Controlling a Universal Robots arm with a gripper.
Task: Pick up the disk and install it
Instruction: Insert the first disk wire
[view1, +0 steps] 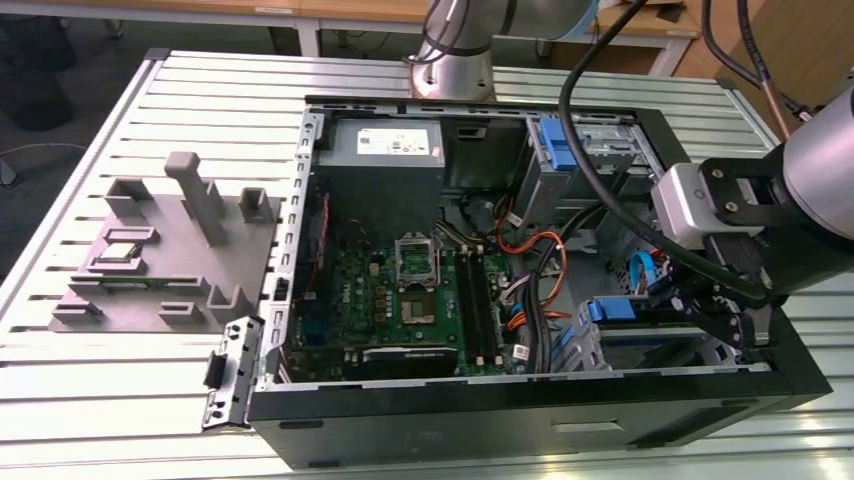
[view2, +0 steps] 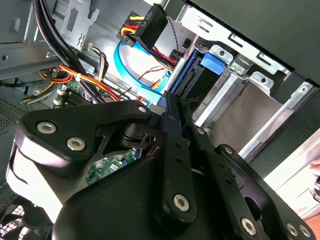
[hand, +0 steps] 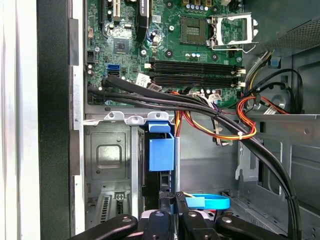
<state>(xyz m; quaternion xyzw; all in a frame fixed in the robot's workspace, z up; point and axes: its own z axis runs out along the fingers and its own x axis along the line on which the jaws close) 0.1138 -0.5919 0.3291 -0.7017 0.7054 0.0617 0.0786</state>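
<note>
- While it stands on edge in the drive bay (hand: 107, 160), low at the exterior view's right of the computer case (view1: 534, 440), the disk (hand: 161, 152) has the gripper (hand: 173, 197) right by it, fingers drawn nearly together; whether they grip it cannot be told.
- Likely stiff, fairly heavy and shock-sensitive; its blue carrier probably flexes.
- Best hold: thin side edges, not the connector.
- Cable bundle (hand: 220, 122) runs just beside the bay, so there is a snag risk.

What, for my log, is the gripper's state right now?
Gripper: closed, right by the disk; whether it grips the disk cannot be told.
</note>
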